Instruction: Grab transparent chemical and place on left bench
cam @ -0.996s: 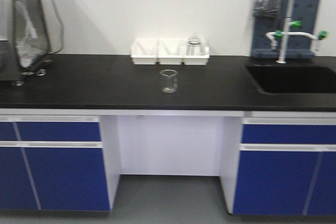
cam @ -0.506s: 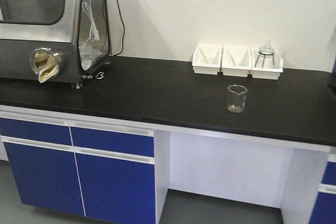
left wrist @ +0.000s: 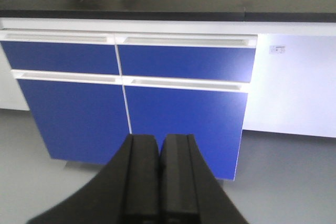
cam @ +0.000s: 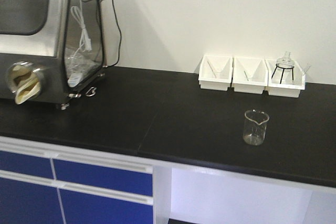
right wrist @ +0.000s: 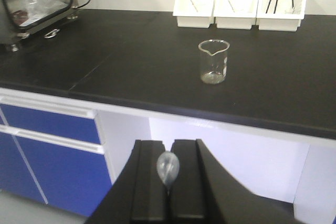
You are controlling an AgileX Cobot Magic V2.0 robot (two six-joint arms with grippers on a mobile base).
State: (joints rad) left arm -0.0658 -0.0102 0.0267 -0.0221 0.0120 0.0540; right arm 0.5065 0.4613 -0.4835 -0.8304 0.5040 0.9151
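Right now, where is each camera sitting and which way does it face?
Front view: above bench height, looking down on the black bench, beaker and white trays; no robot parts show.
Left wrist view: behind the shut, empty left pincer, facing the blue cupboards under the bench.
Right wrist view: behind the right pincer, shut on the clear pipette, facing the bench top.
Front and right wrist views share the beaker and trays.

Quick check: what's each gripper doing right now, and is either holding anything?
Left gripper: closed, holding nothing.
Right gripper: closed on the bulb of the clear pipette.
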